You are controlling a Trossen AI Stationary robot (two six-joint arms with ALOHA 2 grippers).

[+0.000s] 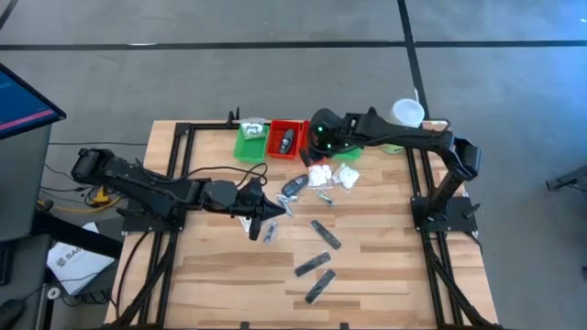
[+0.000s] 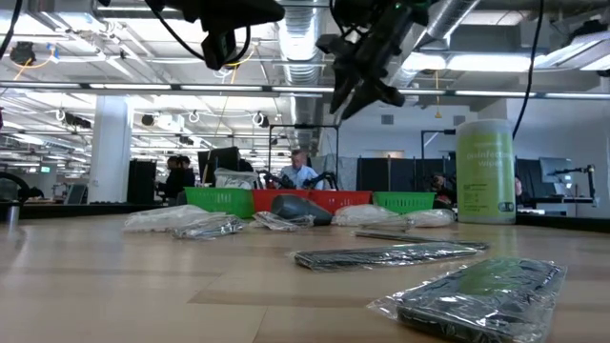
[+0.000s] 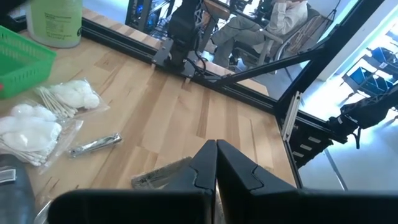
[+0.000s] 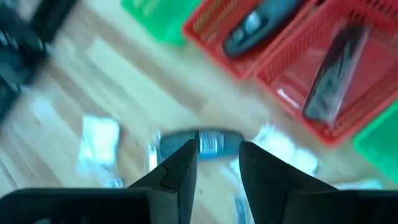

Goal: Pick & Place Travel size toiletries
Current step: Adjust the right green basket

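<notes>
Nearest the low camera lies a dark grey flat bar (image 2: 477, 295) in clear wrap, with a second wrapped bar (image 2: 386, 254) just behind it; from above, three such bars (image 1: 317, 266) sit on the front half of the table (image 1: 385, 275), well apart from the trays. They appear to be untouched stock waiting to be sorted.

Mid-table, loose toiletries cluster between the two arms: white soft packets (image 1: 332, 174), a black oval piece (image 1: 293, 187) and a small silvery tube (image 1: 323, 196). Behind them stand the trays: a green tray (image 1: 249, 142) holding something white and a red tray (image 1: 287, 139) holding a dark piece. In the right wrist view two red compartments (image 4: 298, 50) show, each with a dark item, which suggests sorting by kind is already under way. The pale green canister (image 2: 486, 171) stands at the far right corner, outside the task.

The right gripper (image 1: 323, 139) is raised off the table, just beside the red tray and above the packet cluster, its arm reaching in from the right rear post. Its jaws stand partly apart with nothing between them; its wrist view looks down at a slant at the black oval piece (image 4: 199, 143). It is probably between a drop and the next pick.

The left gripper (image 1: 261, 218) is stretched high across the table's left half, fingers pressed together and empty. It hovers well above a small silvery tube (image 1: 271, 233) and looks to be waiting.
</notes>
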